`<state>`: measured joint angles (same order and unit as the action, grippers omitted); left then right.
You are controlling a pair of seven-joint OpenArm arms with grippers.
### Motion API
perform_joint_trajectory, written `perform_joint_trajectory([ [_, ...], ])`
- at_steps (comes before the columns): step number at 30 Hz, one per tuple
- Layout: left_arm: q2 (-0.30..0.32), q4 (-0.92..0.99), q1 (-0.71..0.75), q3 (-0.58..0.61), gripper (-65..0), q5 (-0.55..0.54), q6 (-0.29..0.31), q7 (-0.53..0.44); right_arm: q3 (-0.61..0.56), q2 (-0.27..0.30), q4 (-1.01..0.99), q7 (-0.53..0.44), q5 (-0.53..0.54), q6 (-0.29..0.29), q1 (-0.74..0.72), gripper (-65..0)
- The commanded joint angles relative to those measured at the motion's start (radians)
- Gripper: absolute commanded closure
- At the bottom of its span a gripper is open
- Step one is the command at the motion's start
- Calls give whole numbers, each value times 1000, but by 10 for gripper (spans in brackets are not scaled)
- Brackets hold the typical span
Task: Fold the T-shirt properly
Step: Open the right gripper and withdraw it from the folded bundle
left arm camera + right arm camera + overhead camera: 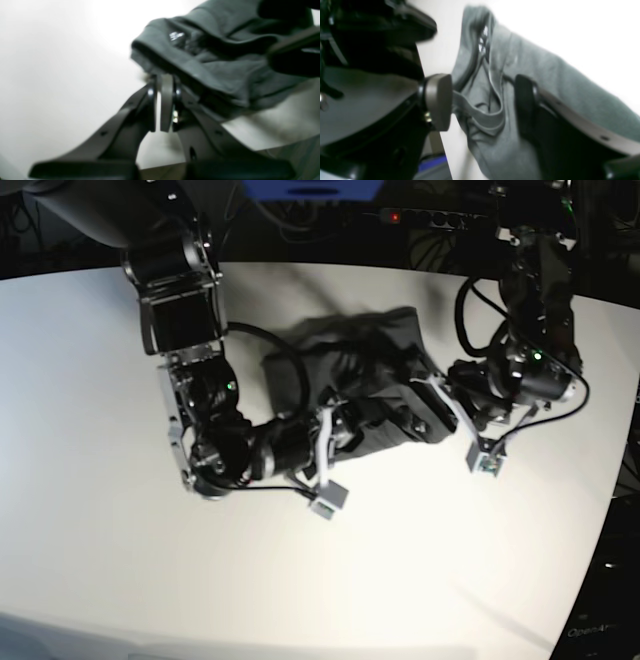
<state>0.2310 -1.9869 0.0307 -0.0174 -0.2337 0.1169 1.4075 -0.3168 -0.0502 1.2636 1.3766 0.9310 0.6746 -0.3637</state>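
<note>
The dark grey T-shirt (350, 375) lies bunched and wrinkled in the middle of the white table (90, 480). In the right wrist view my right gripper (482, 102) is open and straddles the T-shirt (492, 110) at its neckband, one pad (438, 100) on each side with cloth between them. In the base view that right gripper (335, 435) sits at the shirt's near edge. My left gripper (162, 78) has its pads pressed together, with nothing between the tips and the T-shirt (200, 65) lying beyond them. The left gripper (432, 405) is at the shirt's right side. A small light label (482, 40) shows at the neck.
Black cables (470, 300) loop off the left arm near the table's far right. Dark clutter and a blue object (310, 188) stand behind the far edge. The table's right edge (610, 510) curves close to the left arm.
</note>
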Motion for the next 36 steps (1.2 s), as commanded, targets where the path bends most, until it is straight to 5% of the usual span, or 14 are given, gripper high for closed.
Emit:
perform_joint_trajectory([
  [1,14,-16,-15,-5,-29,-2,2,-11,-28,-14,46,-9,36,-16,-39,-342],
  [7,26,-16,-12,-2,-29,-2,2,-11,-216,22,158,-9,32,-264,-71,-335],
  [12,26,-16,-5,3,-29,-2,2,-11,-336,132,213,-55,27,-266,-119,-280],
  [17,23,-18,8,6,-29,-3,2,-11,-370,252,268,-56,-123,-267,-139,0],
  [21,14,-44,2,52,-29,-10,4,-11,-400,362,270,-78,-243,-261,-136,-3],
  [26,-52,-39,-41,46,-29,-165,0,-11,-494,490,273,-139,-269,-261,-142,-3],
  [31,-115,-38,-84,43,-29,-303,-4,-11,-519,525,268,-153,-272,-261,-137,-1],
  [36,-189,-33,-97,43,-29,-298,-6,-11,-519,530,275,-170,-272,-261,-103,-1],
])
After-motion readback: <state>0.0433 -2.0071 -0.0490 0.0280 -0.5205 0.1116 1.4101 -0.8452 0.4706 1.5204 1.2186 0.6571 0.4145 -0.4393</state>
